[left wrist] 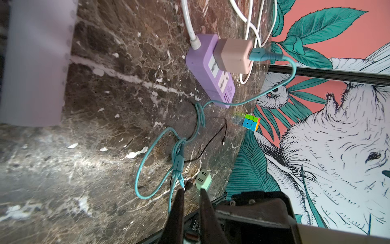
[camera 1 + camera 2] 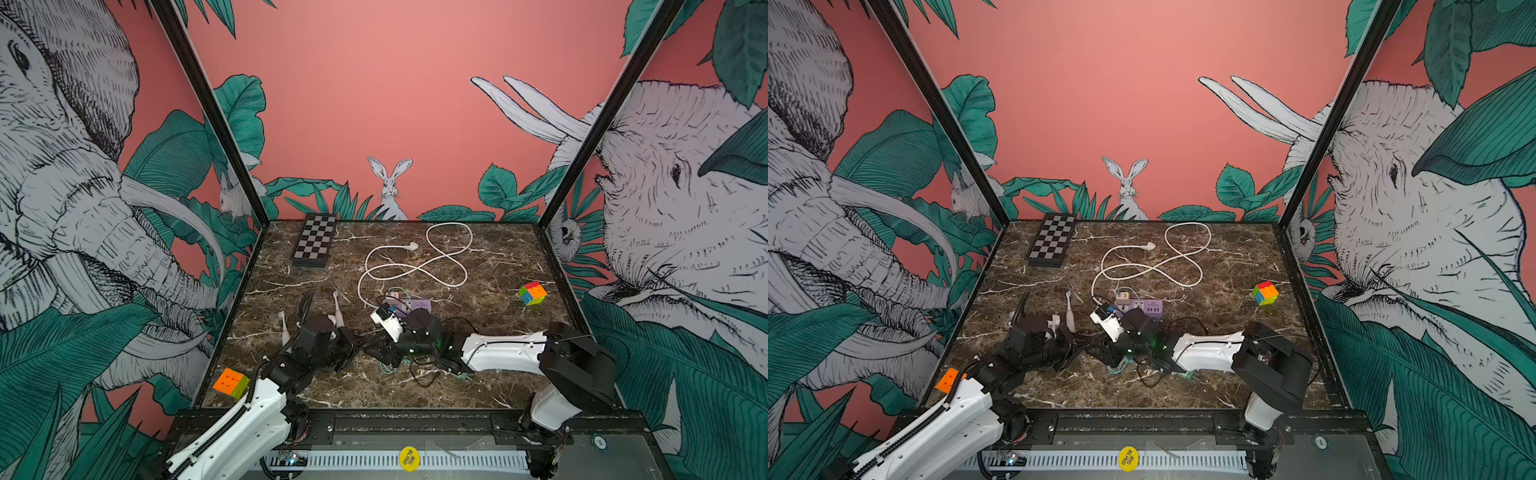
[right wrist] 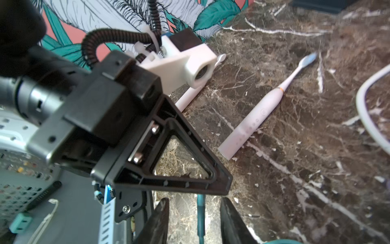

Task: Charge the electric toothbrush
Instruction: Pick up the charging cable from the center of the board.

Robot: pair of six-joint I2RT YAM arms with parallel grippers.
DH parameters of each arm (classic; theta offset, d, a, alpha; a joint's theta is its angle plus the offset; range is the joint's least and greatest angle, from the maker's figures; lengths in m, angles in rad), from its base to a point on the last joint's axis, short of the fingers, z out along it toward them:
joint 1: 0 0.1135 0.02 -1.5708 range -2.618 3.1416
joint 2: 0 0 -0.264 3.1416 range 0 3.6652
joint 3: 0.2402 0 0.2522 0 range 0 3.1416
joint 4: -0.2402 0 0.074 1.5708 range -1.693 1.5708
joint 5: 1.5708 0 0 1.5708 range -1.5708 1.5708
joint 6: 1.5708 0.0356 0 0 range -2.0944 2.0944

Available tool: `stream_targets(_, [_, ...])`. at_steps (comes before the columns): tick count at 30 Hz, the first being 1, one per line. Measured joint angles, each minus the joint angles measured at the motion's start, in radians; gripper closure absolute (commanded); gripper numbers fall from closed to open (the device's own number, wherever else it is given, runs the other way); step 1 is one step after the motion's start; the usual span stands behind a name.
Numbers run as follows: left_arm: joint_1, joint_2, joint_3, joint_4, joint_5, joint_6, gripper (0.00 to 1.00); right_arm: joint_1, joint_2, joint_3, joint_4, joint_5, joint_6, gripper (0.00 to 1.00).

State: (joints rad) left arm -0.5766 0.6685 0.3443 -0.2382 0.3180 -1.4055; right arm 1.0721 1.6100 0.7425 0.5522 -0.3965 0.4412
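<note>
Toothbrush (image 3: 259, 114) lies flat on the marble table (image 3: 295, 169), near my left arm, with nothing plugged into it. I think I am at the step of getting hold of the loose end of the teal cable (image 1: 179, 163). My left pincer (image 1: 192, 192) has its jaws close together at that end; I cannot tell if they pinch it. My right pincer (image 3: 195, 200) is open, with the cable between its jaws but not touched. Next I must bring the small plug to the brush's bottom end and line it up straight.
</note>
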Motion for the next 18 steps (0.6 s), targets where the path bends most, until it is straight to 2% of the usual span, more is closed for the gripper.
stream_targets(7, [0.000, -0.033, -0.006, 0.005, -0.015, -0.035, 1.00, -0.004, -0.006, -0.095, 0.172, -0.041, 0.060, 0.55])
stream_targets(11, [0.000, -0.051, -0.023, 0.005, -0.022, -0.066, 1.00, -0.005, 0.039, -0.165, 0.365, -0.039, 0.117, 0.56])
stream_targets(18, [0.000, -0.093, -0.035, 0.006, -0.031, -0.105, 1.00, -0.005, 0.124, -0.204, 0.564, 0.006, 0.163, 0.58])
